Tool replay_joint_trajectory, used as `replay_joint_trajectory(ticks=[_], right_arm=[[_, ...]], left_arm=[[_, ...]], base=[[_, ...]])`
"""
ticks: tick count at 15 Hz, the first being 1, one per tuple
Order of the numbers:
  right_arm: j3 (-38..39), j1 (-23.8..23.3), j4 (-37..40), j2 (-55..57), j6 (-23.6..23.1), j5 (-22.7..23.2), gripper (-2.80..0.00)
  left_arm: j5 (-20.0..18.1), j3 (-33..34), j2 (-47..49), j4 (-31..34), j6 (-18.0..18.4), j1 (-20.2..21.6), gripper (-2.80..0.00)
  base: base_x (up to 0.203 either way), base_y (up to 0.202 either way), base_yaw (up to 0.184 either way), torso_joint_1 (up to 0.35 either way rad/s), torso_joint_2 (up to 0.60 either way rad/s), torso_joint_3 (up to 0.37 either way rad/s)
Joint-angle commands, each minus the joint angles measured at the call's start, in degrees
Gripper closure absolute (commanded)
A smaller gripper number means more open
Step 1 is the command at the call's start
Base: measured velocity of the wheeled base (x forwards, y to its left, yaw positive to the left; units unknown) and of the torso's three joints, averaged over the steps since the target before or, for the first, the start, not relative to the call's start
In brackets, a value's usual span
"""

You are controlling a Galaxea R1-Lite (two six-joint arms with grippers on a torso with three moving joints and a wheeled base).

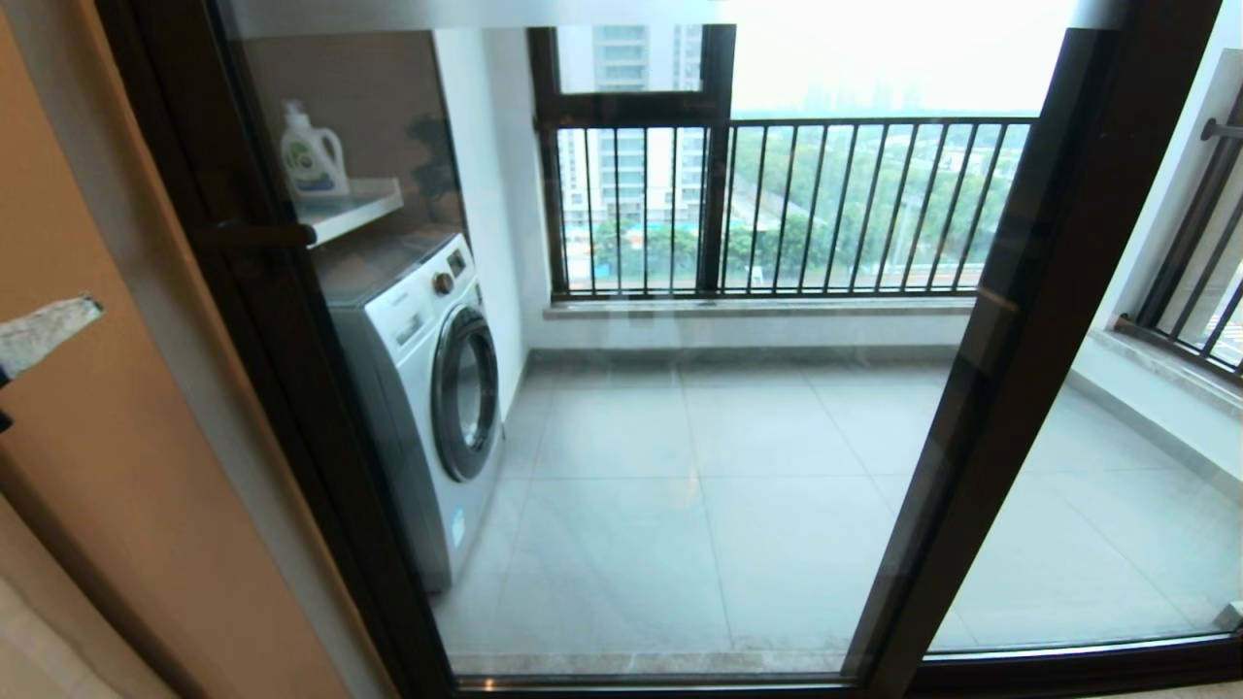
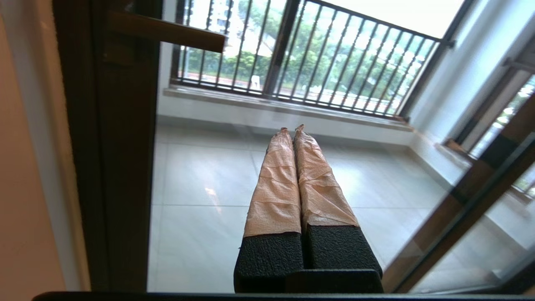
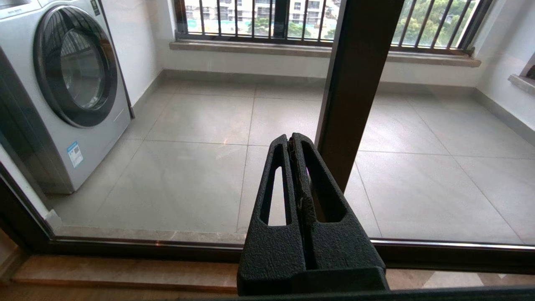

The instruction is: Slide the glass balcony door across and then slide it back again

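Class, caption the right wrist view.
Right gripper, shut, faces the dark brown-framed glass balcony door; white washing machine beyond.

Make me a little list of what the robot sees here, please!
door: glass door in a dark brown frame, standing across the opening
handle: slim dark handle on the door's left upright
left pincer: left pincer shut, holding nothing, pointing at the glass near the handle
right pincer: right pincer shut, holding nothing, low beside the door's right upright
behind glass: washer, bottle on a shelf, railing
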Motion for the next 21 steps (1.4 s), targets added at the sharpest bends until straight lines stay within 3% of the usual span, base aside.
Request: replay_joint_trajectory(ticks=[1, 3, 4, 6, 8, 10, 11, 12, 14, 16, 19, 20, 21], right_arm=[[0.7, 0.0, 0.0, 0.0, 0.0, 0.1, 0.0], [0.7, 0.0, 0.0, 0.0, 0.0, 0.1, 0.0], [0.7, 0.0, 0.0, 0.0, 0.0, 0.0, 0.0], [0.7, 0.0, 0.0, 0.0, 0.0, 0.1, 0.0], [0.7, 0.0, 0.0, 0.0, 0.0, 0.0, 0.0], [0.7, 0.0, 0.0, 0.0, 0.0, 0.0, 0.0], [0.7, 0.0, 0.0, 0.0, 0.0, 0.0, 0.0], [0.7, 0.0, 0.0, 0.0, 0.0, 0.0, 0.0], [0.7, 0.0, 0.0, 0.0, 0.0, 0.1, 0.0], [0.7, 0.0, 0.0, 0.0, 0.0, 0.0, 0.0], [0.7, 0.0, 0.0, 0.0, 0.0, 0.0, 0.0], [0.7, 0.0, 0.0, 0.0, 0.0, 0.0, 0.0], [0.7, 0.0, 0.0, 0.0, 0.0, 0.0, 0.0]], left_arm=[[-3.0, -1.6, -19.4, 16.9, -0.9, 0.1, 0.0], [-8.8, -7.5, -25.4, 32.5, -1.8, -0.1, 0.0], [-12.4, -10.6, -26.8, 36.8, -2.9, -0.5, 0.0], [-16.2, -16.2, -28.6, 44.0, -5.3, -2.6, 0.0], [-17.0, -26.1, -29.0, 54.6, -5.8, -5.7, 0.0], [-16.8, -36.5, -29.4, 66.0, -5.4, -13.3, 0.0], [-15.3, -38.4, -30.6, 69.9, -3.8, -16.1, 0.0], [-12.8, -38.1, -32.2, 70.9, -1.4, -16.7, 0.0], [-7.0, -31.8, -38.8, 71.9, 6.6, -15.8, 0.0], [-4.5, -25.4, -46.8, 74.2, 15.8, -16.3, 0.0], [-1.5, -13.0, -54.6, 78.3, 25.9, -17.5, 0.0], [2.3, -7.8, -55.8, 78.4, 28.6, -17.6, 0.0], [9.1, -2.3, -56.5, 77.3, 30.1, -17.7, 0.0]], base=[[0.0, 0.0, 0.0, 0.0, 0.0, 0.0], [0.0, 0.0, 0.0, 0.0, 0.0, 0.0], [0.0, 0.0, 0.0, 0.0, 0.0, 0.0], [0.0, 0.0, 0.0, 0.0, 0.0, 0.0], [0.0, 0.0, 0.0, 0.0, 0.0, 0.0], [0.0, 0.0, 0.0, 0.0, 0.0, 0.0], [0.0, 0.0, 0.0, 0.0, 0.0, 0.0], [0.0, 0.0, 0.0, 0.0, 0.0, 0.0], [0.0, 0.0, 0.0, 0.0, 0.0, 0.0], [0.0, 0.0, 0.0, 0.0, 0.0, 0.0], [0.0, 0.0, 0.0, 0.0, 0.0, 0.0], [0.0, 0.0, 0.0, 0.0, 0.0, 0.0], [0.0, 0.0, 0.0, 0.0, 0.0, 0.0]])
